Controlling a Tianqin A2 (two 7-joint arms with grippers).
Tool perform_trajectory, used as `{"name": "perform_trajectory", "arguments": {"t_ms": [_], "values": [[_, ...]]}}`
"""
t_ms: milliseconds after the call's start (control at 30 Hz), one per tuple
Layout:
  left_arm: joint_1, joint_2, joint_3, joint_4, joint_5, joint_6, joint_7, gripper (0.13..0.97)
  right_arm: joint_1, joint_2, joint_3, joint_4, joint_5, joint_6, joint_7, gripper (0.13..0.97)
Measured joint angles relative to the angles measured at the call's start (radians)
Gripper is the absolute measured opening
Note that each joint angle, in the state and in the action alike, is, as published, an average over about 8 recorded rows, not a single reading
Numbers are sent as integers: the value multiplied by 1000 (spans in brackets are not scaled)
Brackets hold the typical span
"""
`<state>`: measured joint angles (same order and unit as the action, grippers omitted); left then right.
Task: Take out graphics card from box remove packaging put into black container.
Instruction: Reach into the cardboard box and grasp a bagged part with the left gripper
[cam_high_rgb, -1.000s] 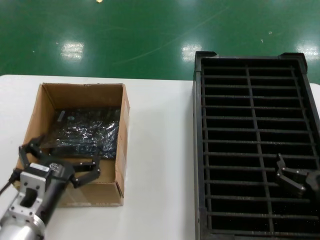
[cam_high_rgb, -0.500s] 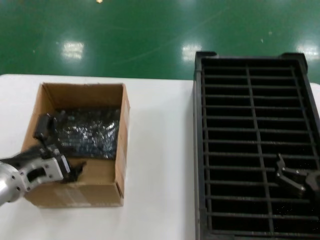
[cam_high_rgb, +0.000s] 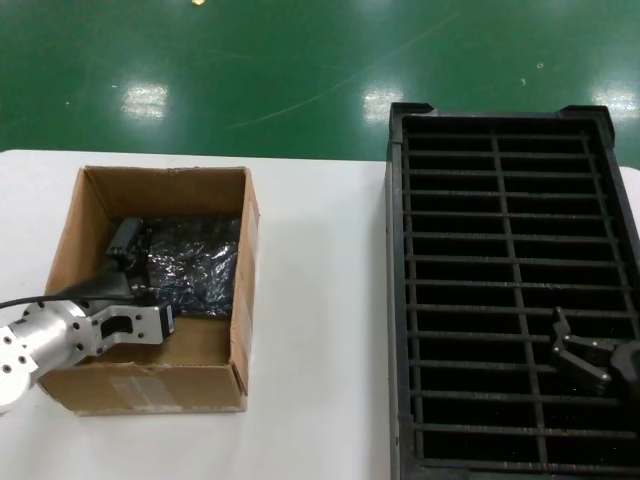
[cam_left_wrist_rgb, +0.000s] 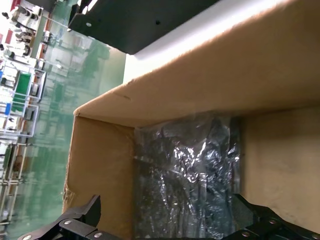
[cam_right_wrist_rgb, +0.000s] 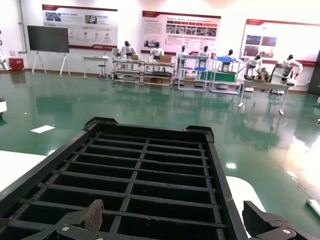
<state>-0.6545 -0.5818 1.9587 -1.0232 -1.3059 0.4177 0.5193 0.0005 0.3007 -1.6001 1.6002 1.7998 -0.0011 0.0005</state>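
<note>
Two arms show in the head view. The left end effector (cam_high_rgb: 128, 262) reaches down inside the box (cam_high_rgb: 245, 330), over the near-left part of its floor, and its fingers (cam_left_wrist_rgb: 82, 220) stand wide apart in the left wrist view, one toward the box's side wall and the other across the bagged cards (cam_high_rgb: 195, 265). They close on nothing; whether the tips touch the plastic cannot be told.

The box stands on the left part of the white worktop (cam_high_rgb: 320, 300), open at the top, with clear tape on its front wall. Inside it, crinkly dark shiny bags (cam_left_wrist_rgb: 187, 180) lie flat against the far and right walls, with bare cardboard floor showing in front of them. No bare graphics card can be made out; what is in the bags is hidden by the glare on the plastic.

The black container (cam_high_rgb: 398, 300) sits on the right part of the worktop, well apart from the box, its narrow ribbed slots seen from above. The right end effector (cam_high_rgb: 585, 360) hangs over the container's near-right slots, and its fingers (cam_right_wrist_rgb: 92, 212) are spread wide in the right wrist view, with nothing between them.

Beyond the worktop lies a glossy green floor (cam_high_rgb: 250, 70).
</note>
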Motion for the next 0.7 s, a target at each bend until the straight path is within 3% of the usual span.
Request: {"name": "perform_trajectory", "arguments": {"t_ms": [167,400,700], "values": [[-23,21,4,45,-17,-25,60,897,0,0,0,0,0,0,0,966],[-21,23,-3,54,-29,-46,76,817,0,0,0,0,0,0,0,966],[-10,31,-12,71,-63,-70,122,643,0,0,0,0,0,0,0,966]]}}
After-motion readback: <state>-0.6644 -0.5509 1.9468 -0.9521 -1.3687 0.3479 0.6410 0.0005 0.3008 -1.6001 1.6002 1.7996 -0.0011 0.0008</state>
